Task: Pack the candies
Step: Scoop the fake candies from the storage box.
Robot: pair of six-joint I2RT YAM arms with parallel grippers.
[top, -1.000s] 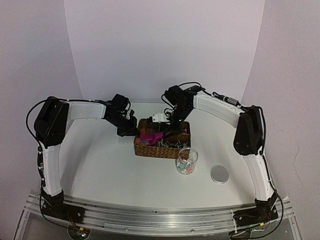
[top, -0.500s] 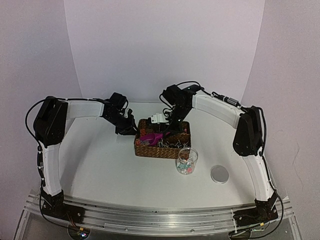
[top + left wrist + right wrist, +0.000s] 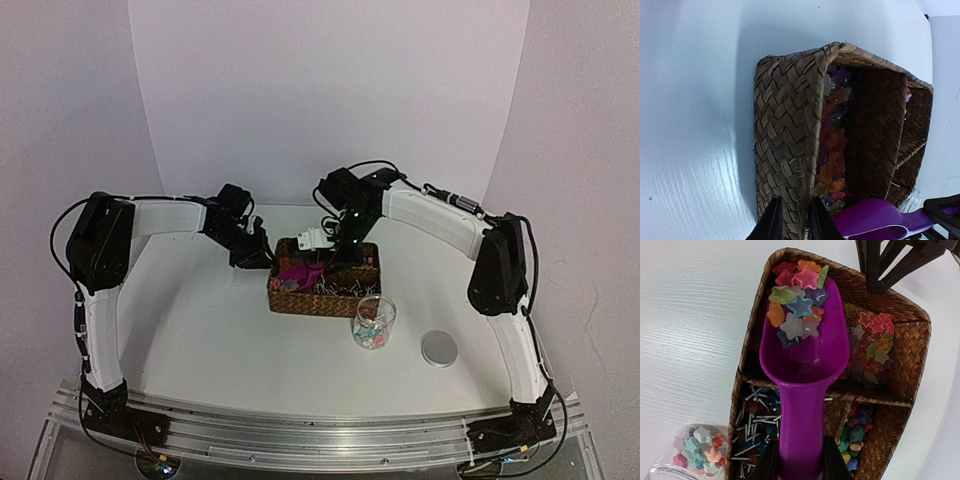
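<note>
A woven basket (image 3: 345, 293) stands mid-table. My left gripper (image 3: 257, 256) is shut on its left end wall (image 3: 785, 140), one finger on each side, as the left wrist view (image 3: 794, 224) shows. My right gripper (image 3: 338, 258) is shut on the handle of the magenta scoop (image 3: 301, 272). In the right wrist view the gripper (image 3: 800, 460) holds the scoop (image 3: 802, 370) over the basket, its bowl carrying several small star-shaped candies (image 3: 797, 305) in pink, orange, green and blue. More candies (image 3: 872, 340) lie in the far compartment below, also seen in the left wrist view (image 3: 832, 150).
A clear jar (image 3: 374, 322) with a few candies stands in front of the basket's right end, also at the right wrist view's lower left (image 3: 695, 450). A round metal lid (image 3: 439, 348) lies to its right. Other compartments hold white-sticked lollipops (image 3: 755, 425) and chunkier sweets (image 3: 855, 435).
My left gripper has drawn slightly back and up at the basket's left wall. My right gripper with the scoop has shifted a little left and up.
</note>
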